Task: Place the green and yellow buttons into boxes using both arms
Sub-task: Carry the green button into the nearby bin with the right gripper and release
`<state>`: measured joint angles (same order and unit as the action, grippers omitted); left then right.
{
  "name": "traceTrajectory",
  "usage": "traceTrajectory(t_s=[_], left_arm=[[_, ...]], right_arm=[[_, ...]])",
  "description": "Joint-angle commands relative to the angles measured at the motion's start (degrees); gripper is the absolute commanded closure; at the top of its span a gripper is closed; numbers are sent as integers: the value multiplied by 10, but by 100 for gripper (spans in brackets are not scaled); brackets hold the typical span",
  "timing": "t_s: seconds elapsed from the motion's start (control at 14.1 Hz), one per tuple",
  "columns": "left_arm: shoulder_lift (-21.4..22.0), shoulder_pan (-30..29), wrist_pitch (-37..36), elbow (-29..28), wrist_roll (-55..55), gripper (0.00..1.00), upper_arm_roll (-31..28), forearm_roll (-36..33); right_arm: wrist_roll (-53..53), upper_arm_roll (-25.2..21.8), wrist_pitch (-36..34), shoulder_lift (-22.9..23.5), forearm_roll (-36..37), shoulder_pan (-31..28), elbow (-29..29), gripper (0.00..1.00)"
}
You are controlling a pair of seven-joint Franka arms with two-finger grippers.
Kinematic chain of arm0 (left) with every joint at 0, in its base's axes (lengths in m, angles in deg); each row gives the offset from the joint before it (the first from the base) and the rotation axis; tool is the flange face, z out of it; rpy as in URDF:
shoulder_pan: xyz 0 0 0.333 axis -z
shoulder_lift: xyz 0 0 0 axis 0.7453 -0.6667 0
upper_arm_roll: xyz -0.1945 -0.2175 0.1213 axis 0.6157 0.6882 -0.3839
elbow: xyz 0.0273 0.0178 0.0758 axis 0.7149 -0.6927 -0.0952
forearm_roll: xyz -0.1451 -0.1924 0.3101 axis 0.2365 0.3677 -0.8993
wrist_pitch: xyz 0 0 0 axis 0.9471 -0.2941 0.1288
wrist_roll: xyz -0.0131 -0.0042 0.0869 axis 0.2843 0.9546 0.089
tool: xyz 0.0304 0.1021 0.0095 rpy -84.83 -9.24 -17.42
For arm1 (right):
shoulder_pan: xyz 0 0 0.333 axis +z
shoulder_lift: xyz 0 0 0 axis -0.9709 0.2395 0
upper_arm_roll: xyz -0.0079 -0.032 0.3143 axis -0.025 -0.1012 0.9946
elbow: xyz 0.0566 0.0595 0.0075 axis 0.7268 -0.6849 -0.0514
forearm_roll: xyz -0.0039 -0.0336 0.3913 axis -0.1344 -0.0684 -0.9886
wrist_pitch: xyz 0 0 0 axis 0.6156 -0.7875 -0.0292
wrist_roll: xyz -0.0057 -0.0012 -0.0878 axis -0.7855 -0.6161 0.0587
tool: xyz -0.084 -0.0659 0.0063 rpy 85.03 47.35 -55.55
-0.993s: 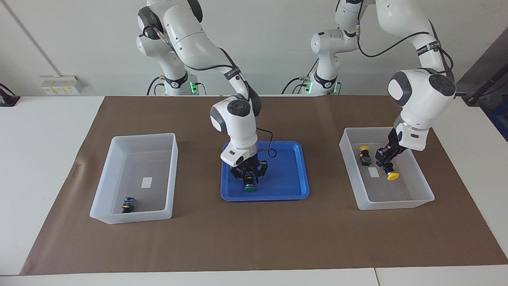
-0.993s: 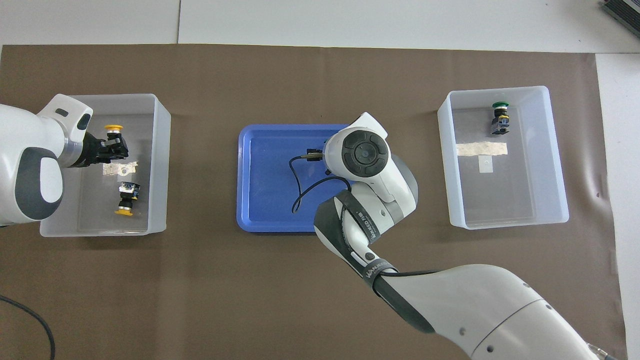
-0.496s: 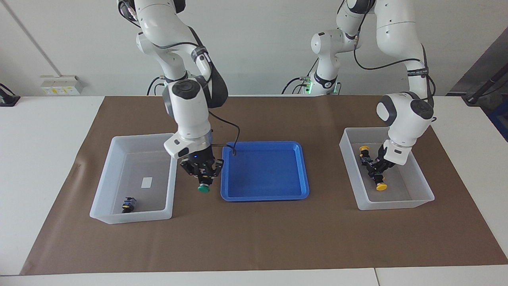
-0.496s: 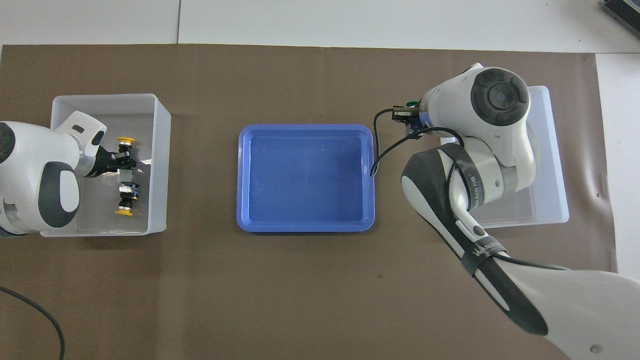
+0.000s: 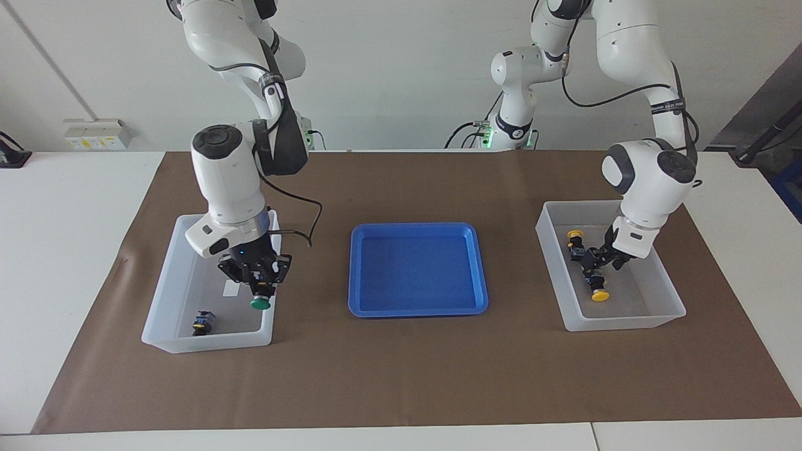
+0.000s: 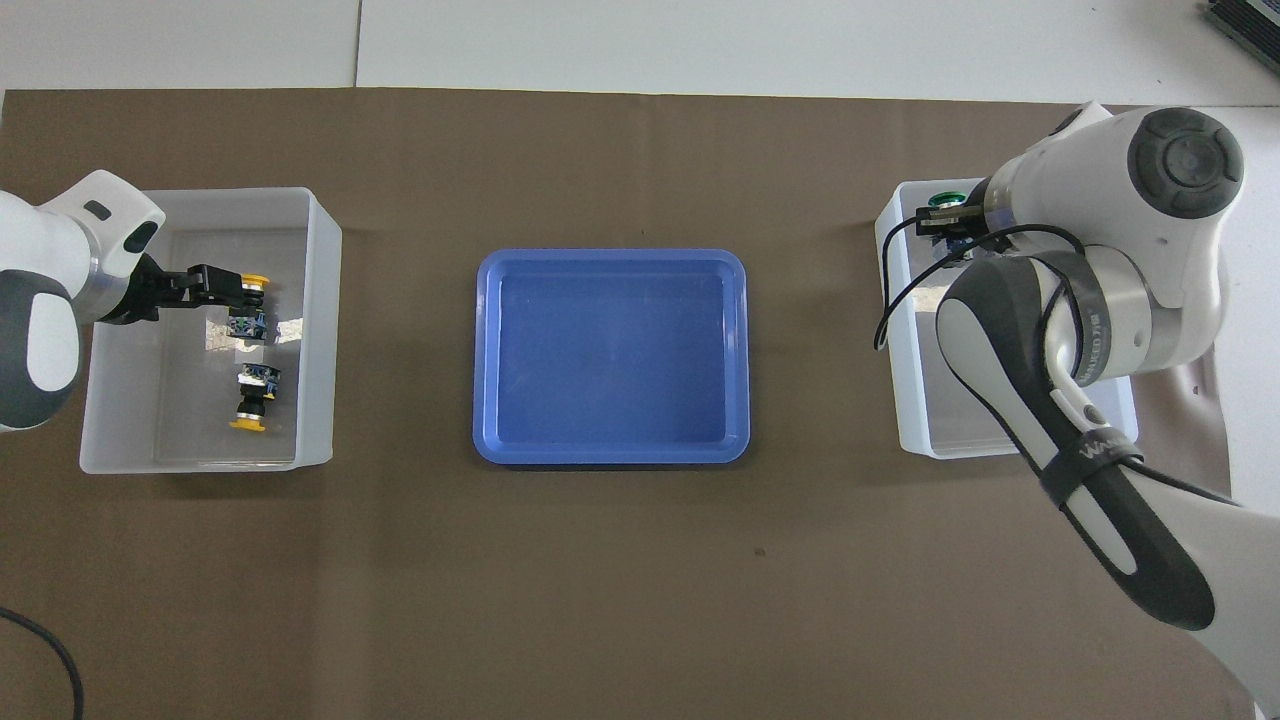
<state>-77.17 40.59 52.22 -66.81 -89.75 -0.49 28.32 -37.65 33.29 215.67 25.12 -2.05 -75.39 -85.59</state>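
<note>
My right gripper (image 5: 260, 283) is shut on a green button (image 5: 260, 303), cap pointing away from the robots, and hangs over the box (image 5: 210, 342) at the right arm's end, close to the wall beside the tray. A second button (image 5: 202, 322) lies in that box; its cap is hidden. In the overhead view the right gripper (image 6: 945, 222) and green cap (image 6: 945, 199) show over the box (image 6: 905, 440). My left gripper (image 5: 600, 262) stands open low inside the other box (image 5: 620, 323), just above a lying yellow button (image 5: 598, 293). Another yellow button (image 5: 575, 243) lies nearer the robots.
A shallow blue tray (image 5: 418, 269) with nothing in it sits mid-table between the boxes, on a brown mat (image 5: 401, 376). In the overhead view the right arm covers much of its box.
The right arm carried the green button from the blue tray across to above its box. The left gripper let go of the yellow button in its box and rose a little.
</note>
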Motion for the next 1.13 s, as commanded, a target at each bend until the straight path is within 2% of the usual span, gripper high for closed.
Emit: traceTrajectory(t_s=[0.0, 0.28, 0.57, 0.64, 0.71, 0.78, 0.85, 1.06], left_arm=[[43, 17, -75, 3, 36, 0, 2, -27], [103, 52, -176, -9, 37, 0, 4, -30], [141, 64, -219, 5, 34, 0, 10, -13], [145, 63, -237, 19, 34, 0, 8, 7], [146, 63, -256, 35, 33, 0, 7, 16], [146, 62, -273, 51, 30, 0, 8, 18], [146, 58, -291, 69, 30, 0, 8, 19], [141, 54, -324, 117, 28, 0, 3, 44]], right_arm=[[-45, 9, 59, 5, -7, -39, -39, 100], [-63, 9, 118, 50, -8, -57, -38, 100], [-63, 9, 166, 78, -7, -66, -36, 100], [-62, 9, 166, 79, -8, -66, -34, 91], [-60, 9, 166, 79, -8, -66, -34, 66], [-59, 9, 165, 79, -8, -66, -34, 25], [-55, 9, 166, 79, -8, -66, -34, 0], [-49, 8, 162, 74, -8, -59, -27, 0]])
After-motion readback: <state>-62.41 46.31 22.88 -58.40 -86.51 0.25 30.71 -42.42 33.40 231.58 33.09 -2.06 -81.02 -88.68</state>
